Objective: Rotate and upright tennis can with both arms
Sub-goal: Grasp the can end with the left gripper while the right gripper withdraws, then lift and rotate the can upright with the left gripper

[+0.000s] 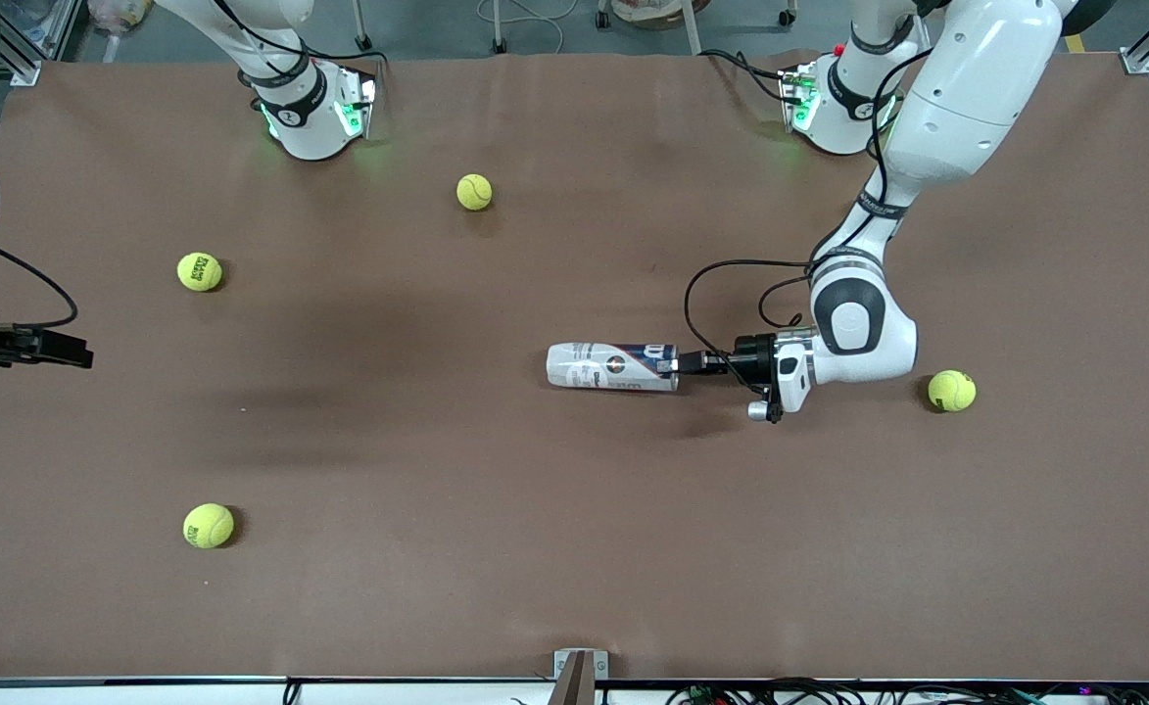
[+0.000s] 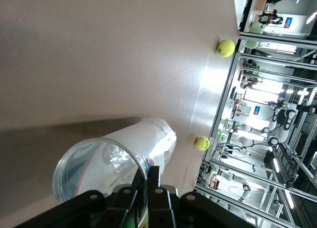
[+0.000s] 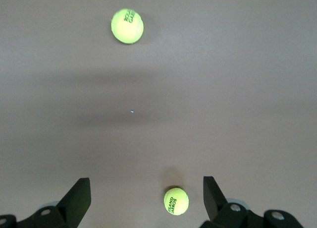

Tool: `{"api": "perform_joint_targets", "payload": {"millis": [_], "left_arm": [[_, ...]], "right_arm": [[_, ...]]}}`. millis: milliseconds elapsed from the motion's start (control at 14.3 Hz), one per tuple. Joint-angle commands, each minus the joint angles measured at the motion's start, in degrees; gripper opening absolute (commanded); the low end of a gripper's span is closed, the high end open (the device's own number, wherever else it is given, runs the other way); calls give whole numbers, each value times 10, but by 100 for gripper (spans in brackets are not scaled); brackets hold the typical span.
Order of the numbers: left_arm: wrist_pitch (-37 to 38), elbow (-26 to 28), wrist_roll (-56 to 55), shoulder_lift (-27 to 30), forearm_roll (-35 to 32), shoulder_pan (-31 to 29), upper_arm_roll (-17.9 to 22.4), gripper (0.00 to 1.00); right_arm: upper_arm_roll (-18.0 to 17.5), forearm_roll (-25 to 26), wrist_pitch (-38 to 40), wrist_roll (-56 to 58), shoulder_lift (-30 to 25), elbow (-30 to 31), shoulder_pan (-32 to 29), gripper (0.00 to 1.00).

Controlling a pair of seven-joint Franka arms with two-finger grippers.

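The tennis can (image 1: 613,366) lies on its side near the table's middle, a clear tube with a white and navy label. My left gripper (image 1: 696,363) is shut on the rim of its open end, the end toward the left arm's end of the table. In the left wrist view one finger is inside the can (image 2: 114,163) and one outside, with the left gripper (image 2: 148,176) pinching the wall. My right gripper (image 1: 65,351) waits up in the air over the right arm's end of the table. In the right wrist view it (image 3: 146,198) is open and empty.
Several yellow-green tennis balls lie loose on the brown table: one near the bases (image 1: 474,192), two at the right arm's end (image 1: 200,271) (image 1: 209,525), and one beside the left arm's wrist (image 1: 952,390). One ball (image 3: 176,200) lies on the table below the right gripper.
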State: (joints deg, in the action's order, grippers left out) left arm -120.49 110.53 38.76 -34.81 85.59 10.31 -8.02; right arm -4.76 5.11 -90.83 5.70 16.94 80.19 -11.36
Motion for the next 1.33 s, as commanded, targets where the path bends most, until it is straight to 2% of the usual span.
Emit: {"api": "perform_joint_targets", "payload": {"millis": [0,420,560,770,911,1121,1261], "left_arm": [[-6,-25,-55,32,-15,-4,2,0],[-1,-120,-363,72,-268,2,0,0],[-1,-145,-459,87,-365,13,-3,0],[2,-195,-599,94,-500,52,-6,0],[30,-246,-696,87,-601,85,-5,0],[65,-296,-823,68,-746,154,-2,0],[83,-334,-901,42,-847,215,3,0]], "right_arm": [[-9,11,41,3,-6,-36,-2,100],[-17,-1,88,-1,-9,-58,5,100],[-17,-24,113,4,-16,-58,3,100],[-15,-27,122,4,-31,-57,5,100],[-17,-36,116,4,-31,-57,6,100],[-9,-34,116,4,-31,-58,34,100],[10,-30,102,12,-40,-58,57,100]]}}
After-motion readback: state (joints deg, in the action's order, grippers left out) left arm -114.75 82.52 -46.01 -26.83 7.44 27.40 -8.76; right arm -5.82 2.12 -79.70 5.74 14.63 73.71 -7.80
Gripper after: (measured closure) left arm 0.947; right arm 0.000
